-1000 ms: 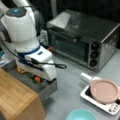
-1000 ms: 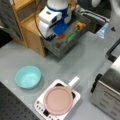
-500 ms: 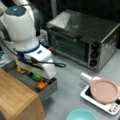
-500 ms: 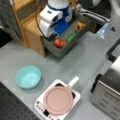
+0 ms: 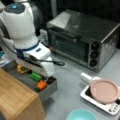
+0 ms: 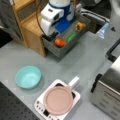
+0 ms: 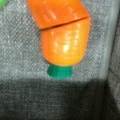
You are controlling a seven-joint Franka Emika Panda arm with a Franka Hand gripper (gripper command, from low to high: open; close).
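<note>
So in a front view's left there's the wooden shelf [image 5: 18, 100], and right next to it the grey tray [image 5: 50, 90] where I'm hanging out. My gripper [image 5: 51, 79] is well above the tray and the toy carrot [image 5: 42, 85]; honestly can't tell if my fingers are spread or pinched, my own arm blocks them. The wrist view is basically all carrot [image 7: 63, 37], lying flat on the grey liner, green stub pointing at the bottom. A green veggie [image 5: 35, 76] and a yellow one [image 5: 21, 69] sit further along the tray. Moving right: toaster oven [image 5: 85, 42], then the pink pan [image 5: 103, 90] on the little white burner [image 5: 110, 107], with the teal bowl [image 5: 81, 115] near the bottom.
</note>
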